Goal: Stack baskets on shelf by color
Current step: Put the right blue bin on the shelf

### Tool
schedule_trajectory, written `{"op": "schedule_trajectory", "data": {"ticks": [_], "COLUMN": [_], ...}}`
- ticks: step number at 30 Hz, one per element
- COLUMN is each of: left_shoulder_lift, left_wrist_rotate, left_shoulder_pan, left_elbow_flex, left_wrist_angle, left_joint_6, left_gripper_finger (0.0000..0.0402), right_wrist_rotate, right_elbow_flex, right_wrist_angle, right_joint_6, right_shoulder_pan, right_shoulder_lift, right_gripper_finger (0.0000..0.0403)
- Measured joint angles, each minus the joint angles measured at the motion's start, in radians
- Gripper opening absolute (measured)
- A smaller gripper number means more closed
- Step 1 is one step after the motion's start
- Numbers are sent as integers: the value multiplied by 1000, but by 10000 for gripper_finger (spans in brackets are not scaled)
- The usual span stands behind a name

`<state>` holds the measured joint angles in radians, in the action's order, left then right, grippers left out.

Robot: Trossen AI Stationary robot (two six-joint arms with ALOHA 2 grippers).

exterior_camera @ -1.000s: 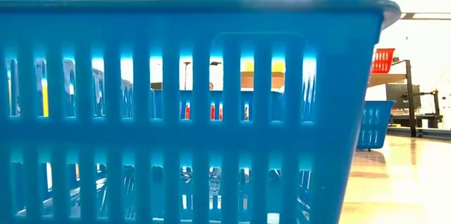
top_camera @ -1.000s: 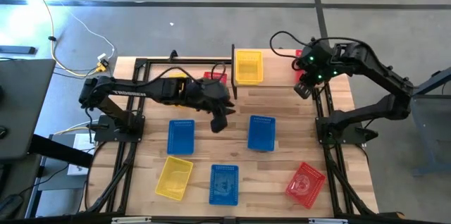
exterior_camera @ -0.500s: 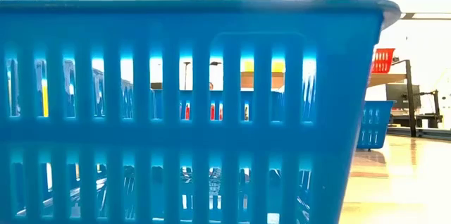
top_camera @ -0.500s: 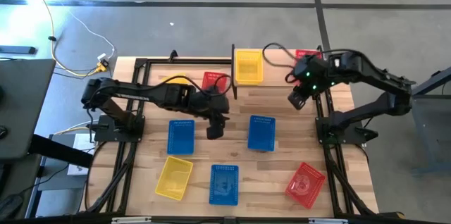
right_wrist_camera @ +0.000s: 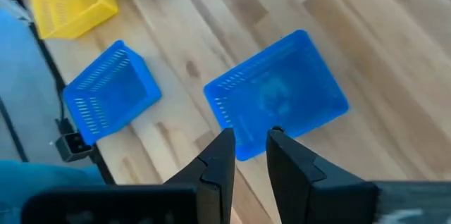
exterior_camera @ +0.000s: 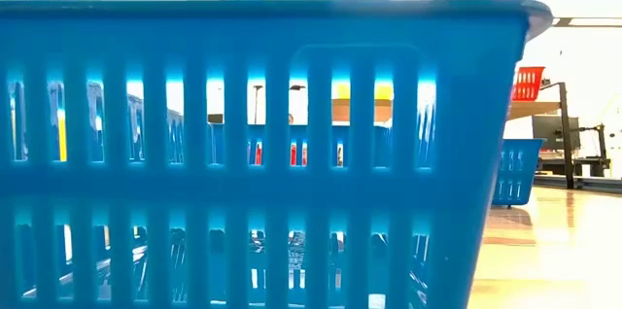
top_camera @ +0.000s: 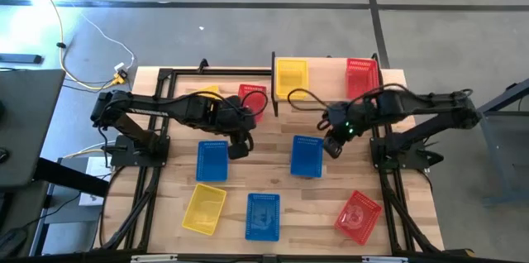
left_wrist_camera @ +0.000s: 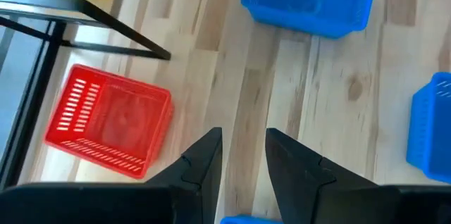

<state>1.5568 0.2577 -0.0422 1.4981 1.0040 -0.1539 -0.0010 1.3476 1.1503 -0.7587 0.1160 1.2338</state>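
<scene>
On the shelf [top_camera: 327, 71] sit a yellow basket [top_camera: 291, 78] and a red basket [top_camera: 362, 77]. On the table lie three blue baskets [top_camera: 212, 161] [top_camera: 307, 155] [top_camera: 263, 216], a yellow one [top_camera: 204, 208] and two red ones [top_camera: 358, 216] [top_camera: 252, 98]. Another yellow basket [top_camera: 206, 93] is partly under the left arm. My left gripper [top_camera: 239, 146] is open a little above bare wood, between the red basket [left_wrist_camera: 109, 122] and a blue one. My right gripper [right_wrist_camera: 248, 155] is open a little, over the edge of the middle blue basket [right_wrist_camera: 278, 101].
In the low view the near blue basket [exterior_camera: 243, 154] fills most of the picture; beside it show the red basket on the shelf [exterior_camera: 528, 83] and another blue one [exterior_camera: 515, 168]. Black arm frames run along both table sides [top_camera: 145, 180] [top_camera: 397, 188]. Bare wood lies between the baskets.
My right gripper has swung from the shelf's right end toward the table's near edge and left, down to the middle blue basket; the red basket on the shelf now shows uncovered. My left gripper has drifted toward the table's left edge.
</scene>
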Motion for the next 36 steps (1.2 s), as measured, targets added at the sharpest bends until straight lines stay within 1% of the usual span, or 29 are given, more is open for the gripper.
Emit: {"op": "schedule_trajectory", "data": {"ticks": [6,9,13,15,18,23,27,31,36], "left_shoulder_lift": [-10,-8,-8,-8,-8,-8,-8,-7,-7], "left_wrist_rotate": [-3,-11,-16,-16,-30,-46,-49,-98,-116], "left_shoulder_pan": [3,3,3,3,3,3,3,4,4], "left_elbow_flex": [0,0,0,0,0,0,0,0,0], "left_wrist_angle": [76,125,183,211,273,341,341,347,346], "left_joint_6": [-19,-27,-35,-46,-58,-81,-82,-82,-82], "left_gripper_finger": [99,99,99,99,99,99,99,99,99], "right_wrist_rotate": [-3,-5,-6,10,19,25,54,84,89], "right_elbow_flex": [-110,-170,-230,-251,-286,-356,-392,-396,-396], "right_wrist_angle": [-132,-227,-355,-396,-467,-529,-544,-546,-553], "right_joint_6": [-28,-30,-28,-16,61,131,139,170,191], "right_shoulder_pan": [81,109,141,157,181,232,260,276,278], "right_shoulder_lift": [7,6,9,10,17,34,63,108,179], "right_gripper_finger": [69,72,93,108,123,130,130,130,130]}}
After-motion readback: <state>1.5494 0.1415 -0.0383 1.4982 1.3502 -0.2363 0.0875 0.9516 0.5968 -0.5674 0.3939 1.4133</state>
